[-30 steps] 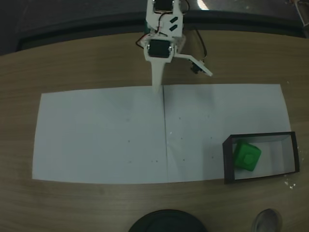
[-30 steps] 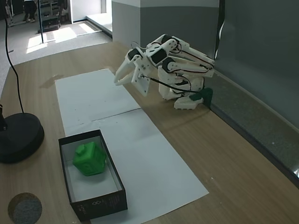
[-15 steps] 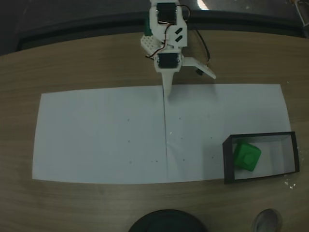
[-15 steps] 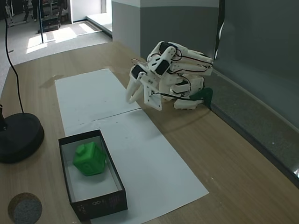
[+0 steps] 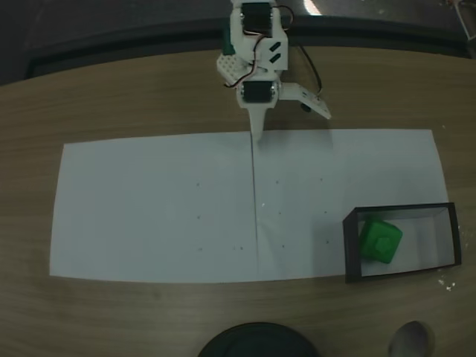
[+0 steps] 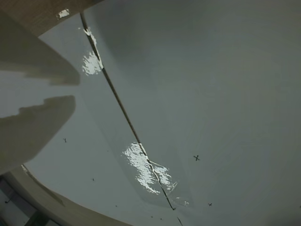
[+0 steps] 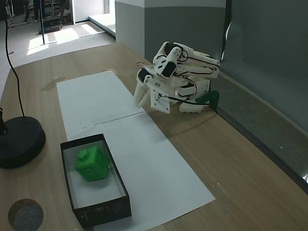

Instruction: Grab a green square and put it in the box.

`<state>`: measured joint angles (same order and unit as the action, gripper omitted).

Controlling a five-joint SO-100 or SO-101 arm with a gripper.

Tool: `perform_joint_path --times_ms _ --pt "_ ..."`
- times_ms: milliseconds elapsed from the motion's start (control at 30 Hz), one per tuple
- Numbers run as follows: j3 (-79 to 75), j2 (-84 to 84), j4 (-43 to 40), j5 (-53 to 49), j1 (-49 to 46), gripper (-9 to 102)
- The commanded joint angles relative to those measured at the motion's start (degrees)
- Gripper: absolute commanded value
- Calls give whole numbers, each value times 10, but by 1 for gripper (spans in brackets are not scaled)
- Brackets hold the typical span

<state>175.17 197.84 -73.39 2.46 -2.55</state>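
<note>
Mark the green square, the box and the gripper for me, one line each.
green square (image 5: 380, 239), a fixed view from above, on its top face.
box (image 7: 120, 180), a fixed view from the side, on the top edge of its long black wall.
gripper (image 7: 139, 102), a fixed view from the side, at its fingertips, folded back near the arm's base.

The table (image 7: 231, 159) looks like matt wood grain; the white sheets (image 5: 149, 208) appear paper, their taped seam (image 6: 141, 162) glossy.

No readable text anywhere; a faint mark on the box (image 7: 102, 210) wall is illegible.
</note>
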Motion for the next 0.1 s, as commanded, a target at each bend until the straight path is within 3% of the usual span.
perform_joint_path --times_ms 0,67 --pt "-33 12 -6 4 -4 0" --pt "-33 12 -6 4 -4 0"
